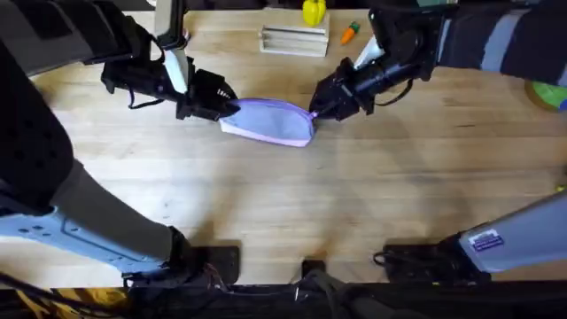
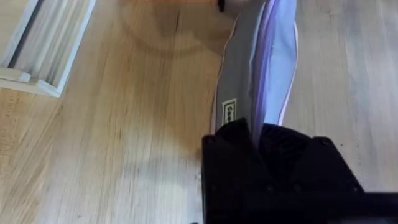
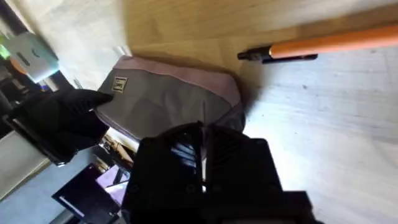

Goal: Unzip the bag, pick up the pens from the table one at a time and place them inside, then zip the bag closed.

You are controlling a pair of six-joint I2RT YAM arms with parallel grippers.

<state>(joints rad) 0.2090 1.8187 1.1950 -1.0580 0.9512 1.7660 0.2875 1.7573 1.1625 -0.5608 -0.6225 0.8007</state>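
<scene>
The lavender bag [image 1: 270, 120] lies on the table [image 1: 283, 204], a little behind its middle. My left gripper [image 1: 228, 107] is shut on the bag's left end, and the left wrist view shows the pouch [image 2: 261, 62] running away from the black fingers [image 2: 236, 143]. At the bag's right end, where the zipper ends, my right gripper [image 1: 315, 112] is pinched shut. In the right wrist view the bag [image 3: 168, 93] shows with its small label, and an orange pen [image 3: 329, 43] with a dark tip lies on the wood just beyond it. The left gripper [image 3: 68, 118] holds the far end there.
A white slatted tray [image 1: 294, 40] stands behind the bag and also appears as the tray [image 2: 37, 50] in the left wrist view. A yellow object [image 1: 313, 11] and an orange carrot toy [image 1: 351, 33] sit at the back edge. Bare wood spreads in front of the bag.
</scene>
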